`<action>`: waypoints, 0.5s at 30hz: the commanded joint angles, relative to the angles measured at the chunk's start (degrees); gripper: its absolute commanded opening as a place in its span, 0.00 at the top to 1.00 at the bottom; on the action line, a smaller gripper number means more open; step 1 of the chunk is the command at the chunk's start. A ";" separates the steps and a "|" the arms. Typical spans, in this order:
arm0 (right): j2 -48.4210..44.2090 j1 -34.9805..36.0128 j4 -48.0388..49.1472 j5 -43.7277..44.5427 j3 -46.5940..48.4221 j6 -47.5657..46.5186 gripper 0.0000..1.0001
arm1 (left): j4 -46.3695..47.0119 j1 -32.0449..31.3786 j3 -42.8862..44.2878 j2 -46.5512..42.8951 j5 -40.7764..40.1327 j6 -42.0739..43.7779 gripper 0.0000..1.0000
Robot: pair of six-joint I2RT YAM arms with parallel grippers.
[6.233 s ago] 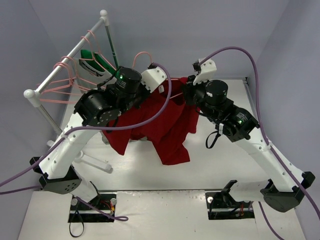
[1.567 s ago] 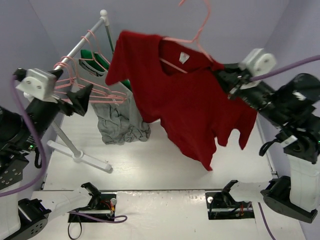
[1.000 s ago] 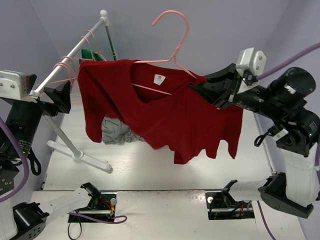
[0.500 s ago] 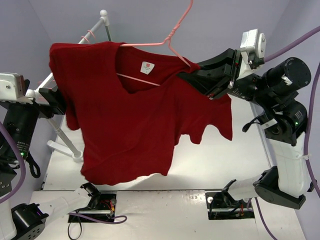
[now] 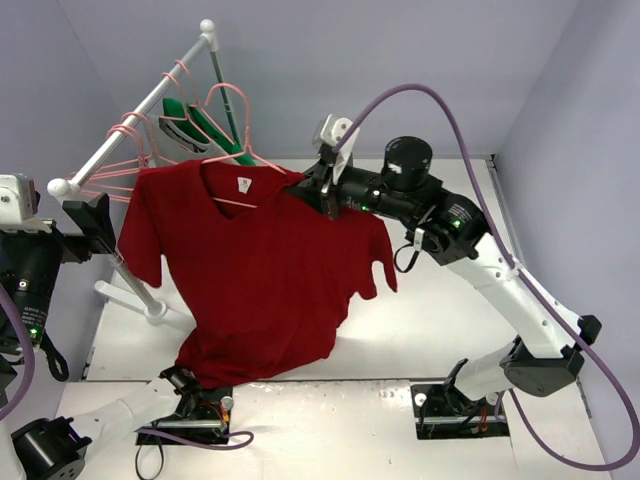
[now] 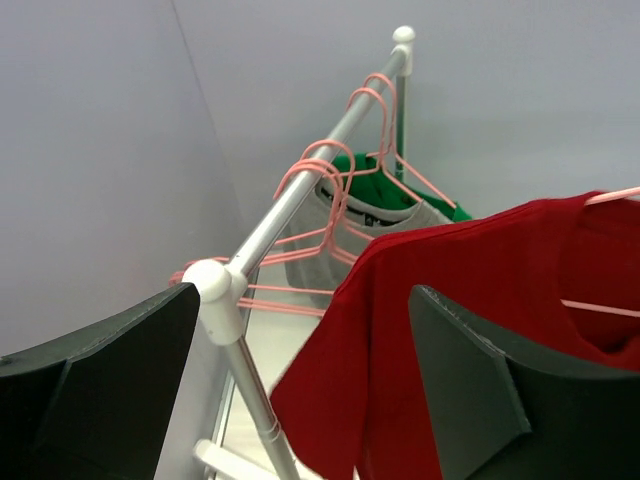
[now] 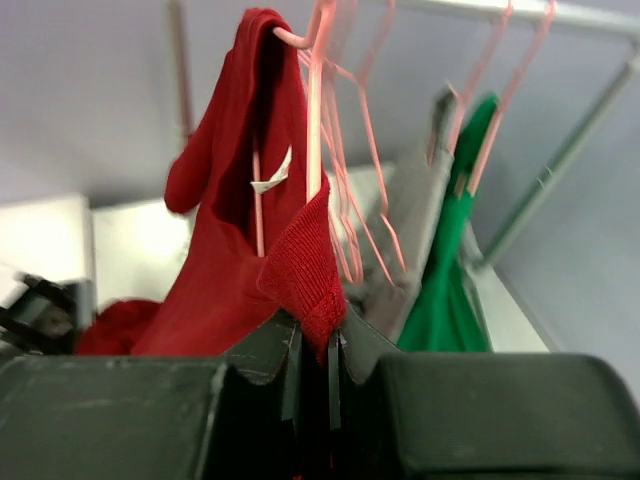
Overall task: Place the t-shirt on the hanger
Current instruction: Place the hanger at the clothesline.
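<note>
My right gripper (image 5: 325, 190), pinching the t-shirt (image 5: 250, 280), has brought its hanger (image 5: 246, 135) to the rail (image 5: 140, 110); left gripper (image 6: 302, 300) gapes, empty

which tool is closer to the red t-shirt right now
Right. The right tool is shut on the dark red t-shirt at its shoulder, by the pink hanger; the left tool hangs open beside the clothes rack, clear of the sleeve.

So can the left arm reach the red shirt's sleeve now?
Probably yes: the left end effector is open and faces the t-shirt sleeve with nothing between, though the rack pole stands close beside it.
</note>
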 commanded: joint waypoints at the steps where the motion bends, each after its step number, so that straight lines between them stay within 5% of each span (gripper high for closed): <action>1: -1.57 2.06 9.26 11.42 0.56 -5.39 1.00 | 0.24 0.18 -0.73 -0.25 -1.89 -1.66 0.19; 15: 5.43 8.13 12.96 9.35 4.26 -3.73 1.00 | -1.80 0.18 0.45 0.60 -2.17 -3.37 0.19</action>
